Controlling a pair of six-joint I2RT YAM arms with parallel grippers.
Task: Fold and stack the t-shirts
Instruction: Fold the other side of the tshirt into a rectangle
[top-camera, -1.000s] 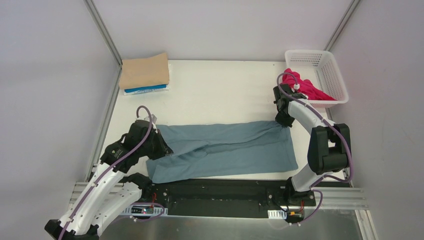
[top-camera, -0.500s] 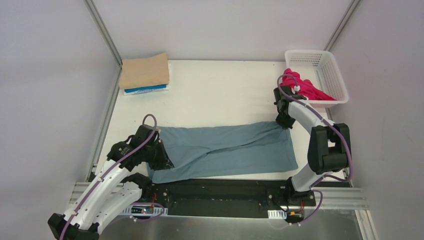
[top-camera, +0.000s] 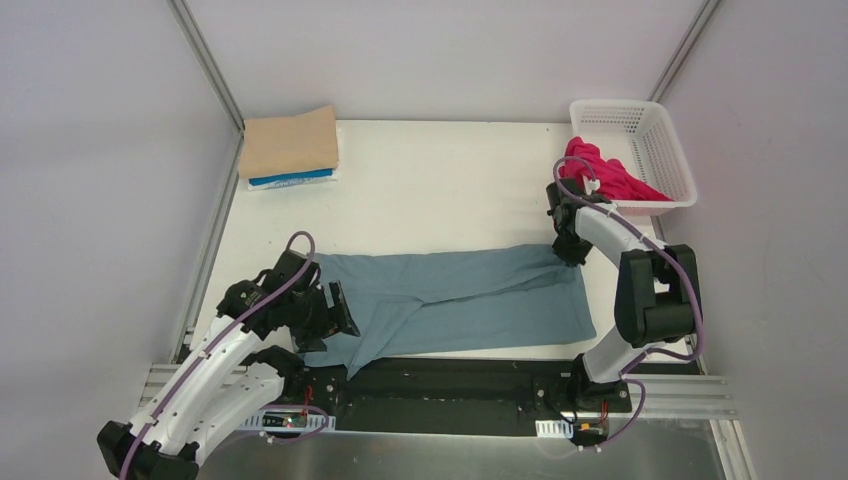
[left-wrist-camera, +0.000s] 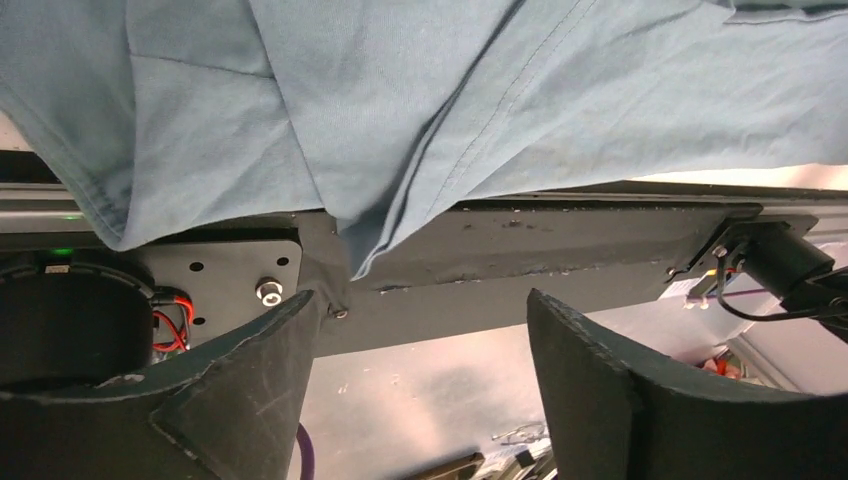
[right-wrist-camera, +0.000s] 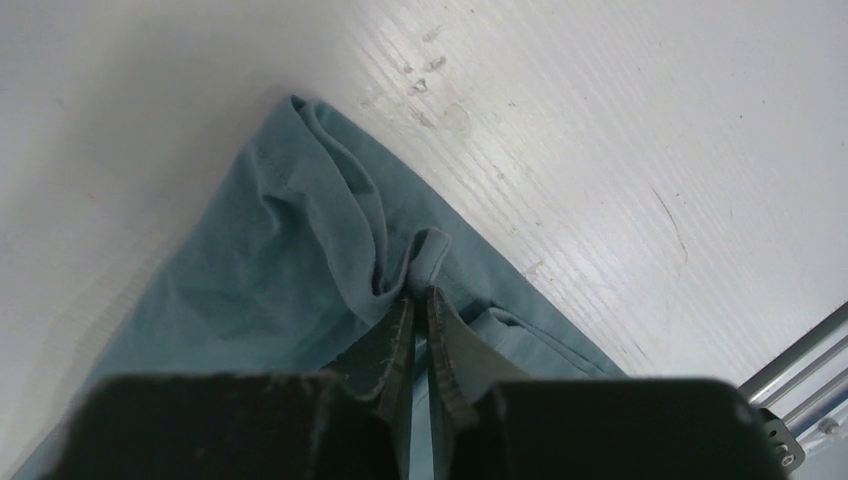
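A dusty teal-blue t-shirt (top-camera: 460, 300) lies folded into a long band across the front of the table. Its left corner droops over the table's front edge onto the black mounting plate (left-wrist-camera: 560, 235). My left gripper (top-camera: 335, 310) hovers at that left end, open, with nothing between its fingers (left-wrist-camera: 270, 350); the teal cloth (left-wrist-camera: 400, 100) lies just beyond its fingertips. My right gripper (top-camera: 570, 250) is shut on a small pinch of the teal shirt (right-wrist-camera: 270, 260) at its far right corner (right-wrist-camera: 420, 290). A tan t-shirt (top-camera: 290, 142) lies folded on a bright blue one (top-camera: 290, 181) at the back left. A magenta-red t-shirt (top-camera: 605, 175) hangs out of the basket.
A white lattice basket (top-camera: 655, 130) stands at the back right corner. Metal frame posts and white walls close in the table on the left, right and back. The black mounting plate and arm bases run along the near edge.
My left gripper has opened and let go of the teal shirt's left end, which now sags over the front edge. The left arm drew back toward the near edge. The right gripper barely moved.
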